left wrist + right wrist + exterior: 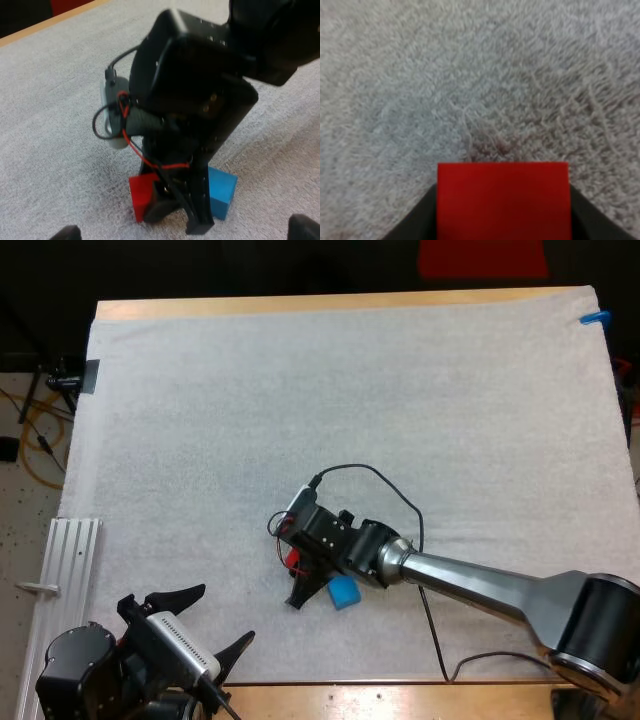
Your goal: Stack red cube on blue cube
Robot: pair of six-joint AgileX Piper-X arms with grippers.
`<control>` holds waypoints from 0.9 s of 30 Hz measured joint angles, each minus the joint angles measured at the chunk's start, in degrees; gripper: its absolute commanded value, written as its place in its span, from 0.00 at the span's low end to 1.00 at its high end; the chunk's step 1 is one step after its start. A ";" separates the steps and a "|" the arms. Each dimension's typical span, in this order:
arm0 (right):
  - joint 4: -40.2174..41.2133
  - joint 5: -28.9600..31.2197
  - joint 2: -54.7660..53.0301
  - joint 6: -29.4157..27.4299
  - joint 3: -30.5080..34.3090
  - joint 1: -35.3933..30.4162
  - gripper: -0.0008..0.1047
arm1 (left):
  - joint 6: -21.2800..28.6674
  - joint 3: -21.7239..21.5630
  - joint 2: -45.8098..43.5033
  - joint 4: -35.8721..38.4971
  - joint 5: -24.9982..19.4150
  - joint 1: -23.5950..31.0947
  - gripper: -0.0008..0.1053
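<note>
The red cube (502, 200) sits between my right gripper's (502, 222) two black fingers, which press on its two sides just above the white mat. In the high view the right gripper (299, 577) points down at the mat's near middle, with a bit of the red cube (293, 560) showing at its left. The blue cube (344, 592) lies on the mat right beside it, to the right. From the left wrist the red cube (141, 194) and blue cube (223, 192) flank the right arm's finger. My left gripper (208, 625) hovers open at the near left, holding nothing.
A ribbed aluminium rail (70, 565) lies off the mat's near left edge. The wooden table edge (350, 303) runs along the far side. White mat (350, 400) stretches wide behind and to both sides of the cubes.
</note>
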 measured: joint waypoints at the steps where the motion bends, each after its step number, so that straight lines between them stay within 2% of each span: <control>1: 0.50 0.24 -0.47 0.00 -0.23 0.00 0.17 | 0.00 0.00 0.00 0.00 0.00 0.00 0.73; 7: 4.52 2.10 -8.46 0.00 -1.56 0.00 0.17 | 0.00 0.00 0.00 0.00 0.00 0.00 0.73; 14: 8.39 2.37 -14.82 2.70 -0.67 0.00 0.17 | 0.00 0.00 0.00 0.00 0.00 0.00 0.73; 21: 9.19 3.12 -17.49 6.92 7.50 0.00 0.17 | 0.00 0.00 0.00 0.00 0.00 0.00 0.73; 27: 6.48 3.63 -17.63 7.30 12.16 0.00 0.17 | 0.00 0.00 0.00 0.00 0.00 0.00 0.73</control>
